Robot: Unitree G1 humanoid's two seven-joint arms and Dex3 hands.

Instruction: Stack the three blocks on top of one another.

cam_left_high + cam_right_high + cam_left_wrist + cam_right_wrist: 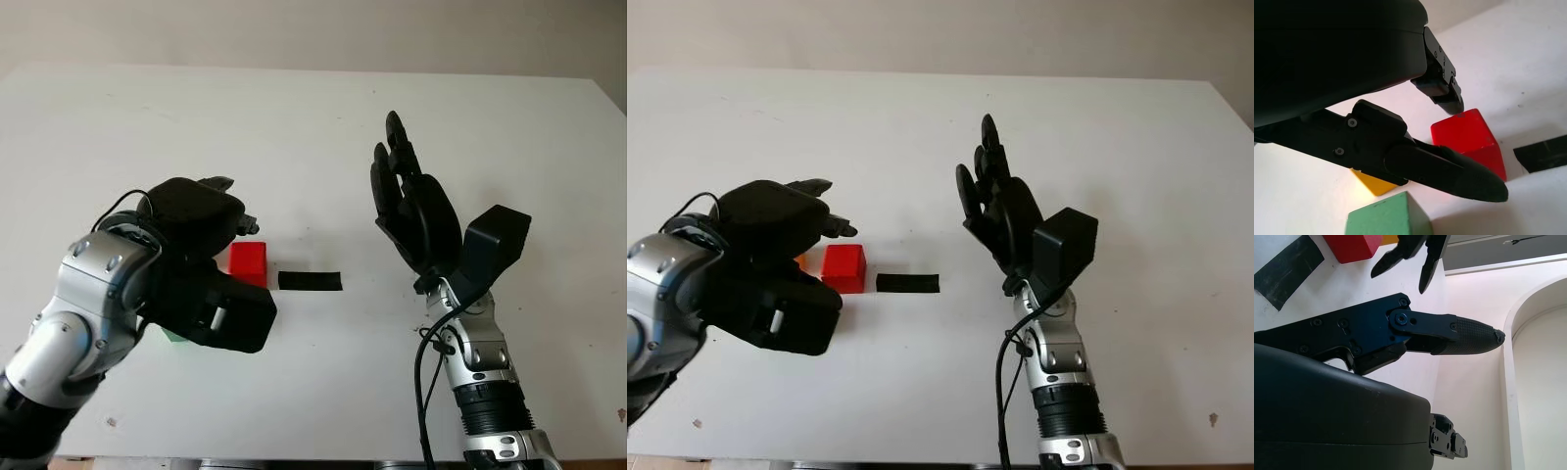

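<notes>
Nothing is stacked yet; all three blocks are sitting singly on the white bench (pixel 294 127), so the whole task is left.

Nearest, the left robot hand (pixel 211 230) is hovering low over the block cluster at the left of the bench, open and holding nothing, its fingers (pixel 1449 171) reaching over the blocks without gripping any. Under it the green block (pixel 1387 216) is sitting closest to the robot, mostly hidden by the hand in the head views. The yellow block (pixel 1374 183) is lying just beyond it, and the red block (pixel 248 262) is next, near the fingertips, apart from the others as far as the left wrist view shows. A black tape strip (pixel 310 281) is lying flat just beside the red block, on the side toward the right arm.

The right robot hand (pixel 407 191) is raised upright above the bench, well apart from the blocks, open and empty, looking idle.

Likely next: the left hand closing on a first block.
</notes>
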